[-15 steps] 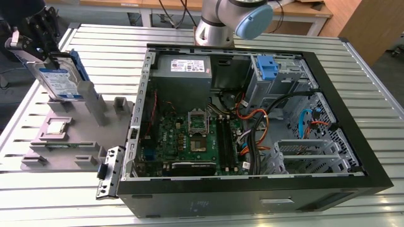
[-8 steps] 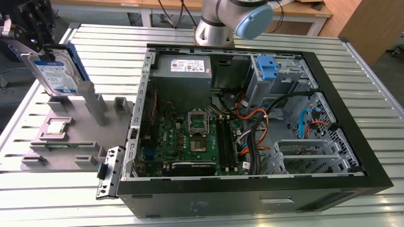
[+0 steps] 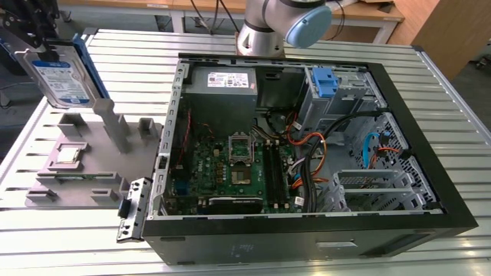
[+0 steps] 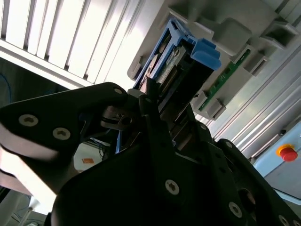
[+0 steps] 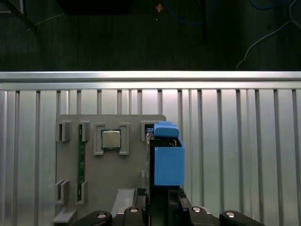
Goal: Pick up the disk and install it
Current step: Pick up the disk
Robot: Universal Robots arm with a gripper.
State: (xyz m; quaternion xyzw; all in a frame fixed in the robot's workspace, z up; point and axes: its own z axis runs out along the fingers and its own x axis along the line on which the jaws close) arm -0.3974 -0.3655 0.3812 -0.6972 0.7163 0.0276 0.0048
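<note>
The disk [image 3: 63, 80], a silver-grey drive with a white-and-blue label in a bright blue carrier, hangs upright in the air at the exterior view's far left, above the grey parts fixture [image 3: 77, 172]. My gripper [image 3: 42, 49] is shut on its upper end. In the second wrist view the black fingers [image 4: 150, 101] clamp the disk [image 4: 181, 61] edge-on, its blue end tab pointing away from me. In the first wrist view the disk's blue carrier [image 5: 168, 162] stands out from my gripper [image 5: 157, 197] over the fixture's edge.
The grey fixture [image 5: 127, 179] holds a processor chip [image 5: 111, 139] and a memory stick [image 5: 81, 155]. The open computer case [image 3: 307, 224] lies to the exterior view's right, with an upright blue bracket [image 3: 325, 80] on its metal drive bay. A red button [image 4: 287, 152] sits beyond the slatted table [image 3: 61, 253].
</note>
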